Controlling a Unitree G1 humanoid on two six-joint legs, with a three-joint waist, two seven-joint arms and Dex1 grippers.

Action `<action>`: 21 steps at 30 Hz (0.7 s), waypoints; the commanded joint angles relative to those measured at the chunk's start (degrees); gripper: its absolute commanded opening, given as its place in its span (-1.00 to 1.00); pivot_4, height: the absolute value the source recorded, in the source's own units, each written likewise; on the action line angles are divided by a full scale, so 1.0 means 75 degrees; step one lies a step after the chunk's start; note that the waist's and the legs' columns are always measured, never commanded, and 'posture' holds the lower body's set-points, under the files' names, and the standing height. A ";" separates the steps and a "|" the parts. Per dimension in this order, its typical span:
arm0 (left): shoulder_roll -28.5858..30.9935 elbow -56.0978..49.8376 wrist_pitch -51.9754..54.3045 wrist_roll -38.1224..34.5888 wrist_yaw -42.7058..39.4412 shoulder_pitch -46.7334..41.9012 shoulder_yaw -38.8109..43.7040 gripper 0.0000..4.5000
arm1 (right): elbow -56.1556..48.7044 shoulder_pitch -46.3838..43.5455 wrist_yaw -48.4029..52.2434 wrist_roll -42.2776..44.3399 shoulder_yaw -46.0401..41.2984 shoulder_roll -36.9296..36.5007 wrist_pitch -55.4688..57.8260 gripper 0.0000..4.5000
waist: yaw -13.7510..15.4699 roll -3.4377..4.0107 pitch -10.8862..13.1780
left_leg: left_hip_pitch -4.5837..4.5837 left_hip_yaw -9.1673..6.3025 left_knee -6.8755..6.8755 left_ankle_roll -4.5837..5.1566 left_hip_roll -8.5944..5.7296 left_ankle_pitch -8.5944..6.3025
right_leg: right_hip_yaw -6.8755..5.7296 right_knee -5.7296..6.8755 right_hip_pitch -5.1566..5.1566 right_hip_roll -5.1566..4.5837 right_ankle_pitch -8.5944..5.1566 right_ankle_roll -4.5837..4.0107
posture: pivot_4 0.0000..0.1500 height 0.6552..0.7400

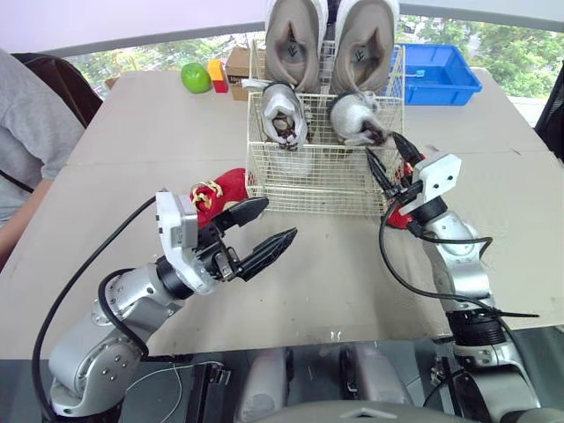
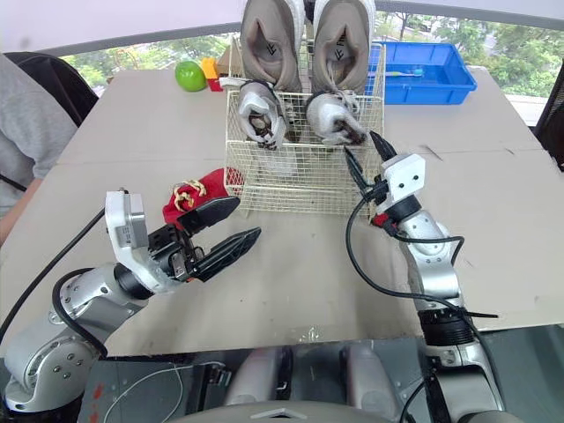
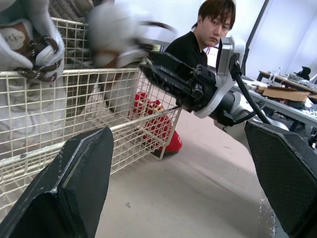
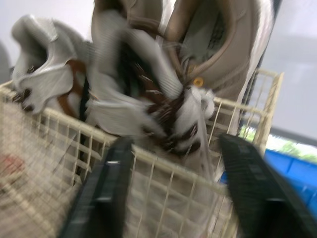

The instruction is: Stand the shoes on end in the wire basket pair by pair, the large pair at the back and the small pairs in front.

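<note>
The white wire basket (image 1: 308, 181) stands at the table's middle back. Two large taupe shoes (image 1: 293, 35) stand on end along its back wall. In front of them are two small grey shoes (image 1: 284, 115), the right one (image 4: 148, 99) leaning at the basket's right side. One red shoe (image 1: 220, 189) lies on the table left of the basket, another (image 3: 158, 124) by its right front corner. My left gripper (image 1: 279, 218) is open and empty in front of the left red shoe. My right gripper (image 1: 382, 144) is open at the basket's right front corner, close to the right grey shoe.
A green apple (image 1: 196, 77), a yellow and red block (image 1: 216, 75) and a cardboard box (image 1: 238, 63) sit behind the basket's left. A blue bin (image 1: 436, 75) stands at the back right. A person (image 1: 26, 132) sits at the table's left edge.
</note>
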 commanded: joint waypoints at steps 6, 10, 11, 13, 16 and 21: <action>-0.0422 0.0070 -0.0280 -0.0363 0.0741 0.0285 0.0858 1.00 | -0.1704 0.0400 0.1770 0.1548 -0.0687 -0.1952 0.2462 0.45 | 0.0032 0.0002 0.0001 | -0.0011 -0.0001 0.0002 0.0001 -0.0002 -0.0001 | -0.0002 -0.0008 -0.0002 -0.0001 0.0002 0.0007 | 1.00 1.00; -0.0568 0.0313 -0.0411 -0.0096 0.0779 0.1018 0.1339 1.00 | -0.2846 0.1039 0.3540 0.2901 -0.0942 -0.3593 0.3547 0.45 | 0.0018 0.0005 0.0004 | -0.0017 -0.0005 -0.0016 0.0007 -0.0002 -0.0006 | -0.0010 -0.0029 -0.0002 -0.0010 0.0002 0.0009 | 1.00 1.00; -0.0578 0.0395 -0.0429 -0.0035 0.0740 0.1096 0.1343 1.00 | -0.2990 0.0967 0.3492 0.3145 -0.0925 -0.3620 0.3789 0.45 | -0.0006 0.0004 0.0004 | -0.0015 -0.0004 -0.0030 0.0007 -0.0001 -0.0006 | -0.0010 -0.0039 -0.0002 -0.0010 0.0002 0.0009 | 1.00 1.00; -0.0567 0.0495 -0.0501 0.0103 0.0608 0.1188 0.1288 1.00 | -0.3193 0.0760 0.3313 0.3346 -0.0754 -0.3519 0.4105 0.45 | -0.0028 0.0003 0.0005 | -0.0007 -0.0002 -0.0039 0.0007 0.0013 -0.0006 | -0.0008 -0.0044 -0.0002 0.0007 0.0002 0.0008 | 1.00 1.00; -0.0573 0.0444 -0.0550 0.0209 0.0475 0.1242 0.1144 1.00 | -0.2993 0.0017 0.2586 0.2485 -0.0297 -0.3071 0.4010 0.45 | -0.0004 0.0004 0.0005 | -0.0004 -0.0007 -0.0038 0.0004 0.0017 -0.0004 | -0.0013 -0.0039 -0.0007 0.0023 0.0001 0.0001 | 1.00 1.00; -0.0512 0.0139 -0.0633 0.0229 0.0010 0.1469 0.0960 1.00 | -0.2700 -0.1961 0.1705 0.2841 -0.0120 -0.2202 0.5291 0.45 | 0.0006 0.0010 0.0010 | -0.0014 0.0016 -0.0033 -0.0002 0.0011 0.0001 | 0.0007 -0.0036 -0.0024 0.0016 0.0012 -0.0006 | 1.00 1.00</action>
